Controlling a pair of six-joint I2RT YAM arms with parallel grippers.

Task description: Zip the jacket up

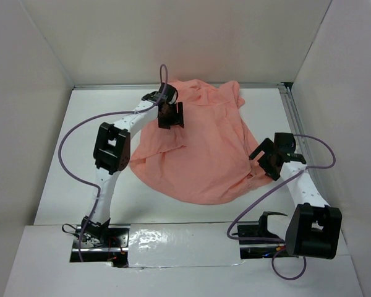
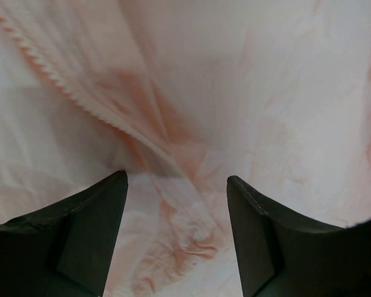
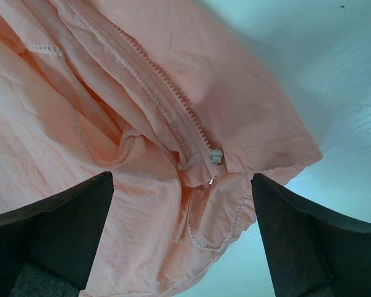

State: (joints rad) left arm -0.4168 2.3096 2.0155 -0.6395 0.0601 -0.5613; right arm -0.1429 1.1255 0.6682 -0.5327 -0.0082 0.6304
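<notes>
The salmon-pink jacket (image 1: 204, 154) lies crumpled on the white bench (image 1: 68, 185), in the middle and toward the far side, between the two arms. The left end effector (image 1: 170, 115) is over the far left part of the jacket, near its upper edge. In the left wrist view its two dark fingers (image 2: 93, 223) stand apart and nothing is pinched between them, so it is released. Wrinkled fabric fills the space below them, and a row of zipper teeth (image 2: 49, 77) runs slantwise from the top left corner toward the gap. The right end effector (image 1: 264, 158) is at the right edge of the jacket, near the hem. Its fingers (image 3: 55, 229) are also wide apart and hold nothing, so it is released too. Between them the right wrist view shows a length of the zipper (image 3: 154, 93) with the small pale slider (image 3: 216, 156) at its end, close to the hem corner. Whether the two sides are joined there, I cannot tell. Bare bench shows beside the fabric at the right.
</notes>
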